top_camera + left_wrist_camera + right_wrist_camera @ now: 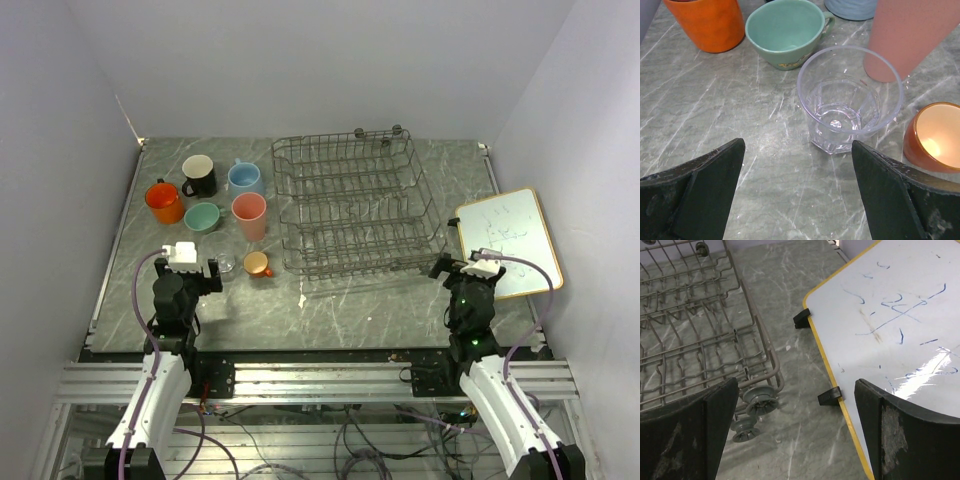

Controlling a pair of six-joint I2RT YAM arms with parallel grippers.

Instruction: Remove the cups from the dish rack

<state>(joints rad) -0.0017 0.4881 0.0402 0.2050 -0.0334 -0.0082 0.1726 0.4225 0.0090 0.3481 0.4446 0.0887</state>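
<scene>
The grey wire dish rack (360,267) stands at mid-table and holds no cups. Several cups stand on the table to its left: orange mug (164,201), black mug (199,175), light blue mug (245,179), pale green cup (202,217), pink tumbler (250,216), clear glass (225,262) and tiny orange cup (258,264). My left gripper (187,275) is open, just short of the clear glass (847,100), with only bare table between its fingers. My right gripper (467,268) is open and empty, over the gap between the rack's corner (763,340) and a whiteboard.
A white board with a yellow wooden frame (510,240) lies at the right edge, resting on small black feet (830,396). The rack's small grey wheels (760,401) sit at its near right corner. Walls close in the table on three sides.
</scene>
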